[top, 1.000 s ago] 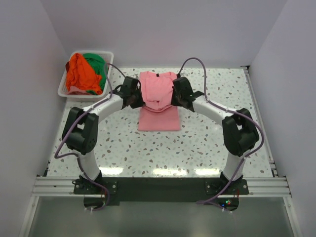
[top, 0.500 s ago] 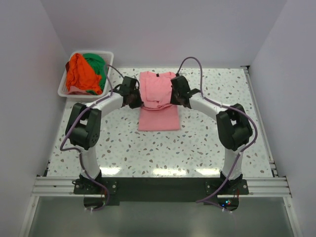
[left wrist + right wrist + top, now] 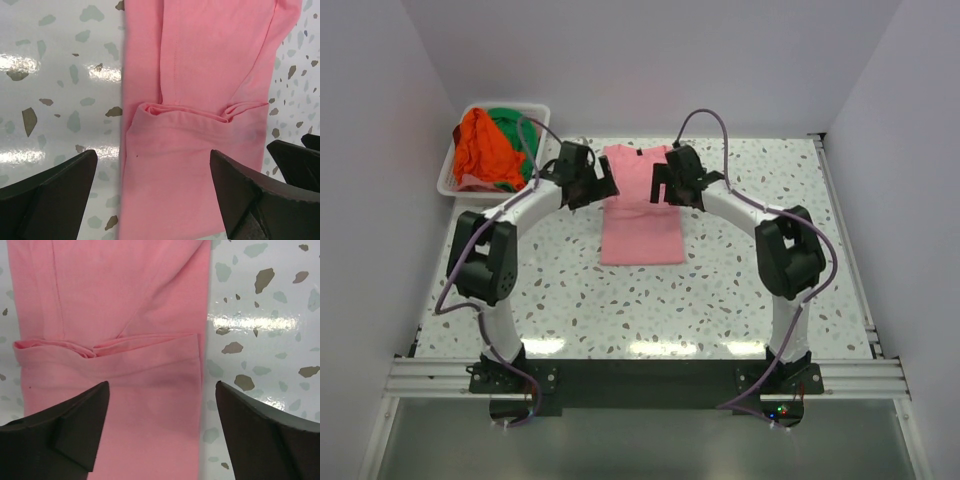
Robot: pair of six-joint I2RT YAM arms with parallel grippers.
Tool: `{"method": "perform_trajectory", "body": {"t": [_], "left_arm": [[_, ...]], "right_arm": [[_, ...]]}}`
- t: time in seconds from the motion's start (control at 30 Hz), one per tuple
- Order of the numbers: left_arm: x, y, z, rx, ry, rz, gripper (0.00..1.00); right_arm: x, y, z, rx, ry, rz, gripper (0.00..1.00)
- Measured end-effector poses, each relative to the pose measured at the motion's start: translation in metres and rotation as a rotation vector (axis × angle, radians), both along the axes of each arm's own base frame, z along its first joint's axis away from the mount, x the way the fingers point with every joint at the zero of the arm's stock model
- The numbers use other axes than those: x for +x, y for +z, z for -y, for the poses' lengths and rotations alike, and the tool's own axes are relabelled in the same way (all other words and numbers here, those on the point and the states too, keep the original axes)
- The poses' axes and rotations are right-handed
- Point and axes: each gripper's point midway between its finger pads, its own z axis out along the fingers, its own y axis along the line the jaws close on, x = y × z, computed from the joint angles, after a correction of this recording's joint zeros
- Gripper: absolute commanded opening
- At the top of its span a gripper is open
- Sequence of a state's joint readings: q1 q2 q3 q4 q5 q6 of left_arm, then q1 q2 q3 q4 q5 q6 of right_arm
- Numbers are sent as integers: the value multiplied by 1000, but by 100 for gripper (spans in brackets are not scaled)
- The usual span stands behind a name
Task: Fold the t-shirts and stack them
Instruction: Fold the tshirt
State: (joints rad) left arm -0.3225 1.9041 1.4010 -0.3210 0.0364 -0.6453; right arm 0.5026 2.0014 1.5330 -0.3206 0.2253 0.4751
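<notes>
Pink t-shirt (image 3: 640, 228) lies folded into a long narrow strip on the speckled table (image 3: 750, 280), midway between the two arms, its collar end toward the far wall. From above, both grippers cover parts of its far half, so the fold there is hard to read. The wrist views show it better: a doubled-over edge runs across the strip (image 3: 200, 75) (image 3: 115, 300), puckered in the middle, though each view cuts the shirt off at top and bottom.

In the far left corner stands a white slotted basket (image 3: 535, 108). An orange t-shirt (image 3: 480, 150) is heaped in it over a green t-shirt (image 3: 512, 128), which shows only at the far right side. A paler scrap at the basket's near edge is too small to make out.

Left gripper (image 3: 603, 186) (image 3: 152, 165) hangs over the strip's left edge with its jaws spread wide and nothing held between them. Right gripper (image 3: 663, 186) (image 3: 162, 390) sits over the right edge, jaws equally wide and empty. No fingertip touches the cloth.
</notes>
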Motion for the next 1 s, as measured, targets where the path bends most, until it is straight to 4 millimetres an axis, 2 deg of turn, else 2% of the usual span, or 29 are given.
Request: {"method": "perform_trajectory", "body": {"t": [0.13,0.3,0.37,0.43,0.53,0.63,0.73,0.87,0.9,0.97,1.0], "left_arm": [[-11,17,-6,-4,8,29,100],[-39,41,-15,-23,13,74,100],[-55,40,-17,-38,5,70,100],[-74,30,-18,-55,-10,47,100],[-108,-1,-22,-59,-27,-32,100],[-136,-30,-22,-52,-47,-114,100],[-154,-45,-17,-54,-70,-158,100],[-161,-52,-12,-75,-85,-168,83],[-161,-52,-12,-77,-87,-165,75],[-158,-53,-9,-85,-89,-159,68],[-157,-54,-8,-87,-93,-156,61]], "right_arm": [[-10,0,-1,13,28,-18,99],[-44,9,1,68,82,-45,99],[-61,15,4,99,101,-46,98],[-80,17,9,123,111,-58,99],[-110,13,11,175,139,-86,99],[-138,-5,16,206,153,-141,99],[-157,-24,21,211,148,-203,99],[-167,-36,23,219,139,-241,98],[-167,-35,23,223,137,-242,98],[-165,-34,21,231,135,-232,98],[-164,-33,21,235,132,-230,98]]}}
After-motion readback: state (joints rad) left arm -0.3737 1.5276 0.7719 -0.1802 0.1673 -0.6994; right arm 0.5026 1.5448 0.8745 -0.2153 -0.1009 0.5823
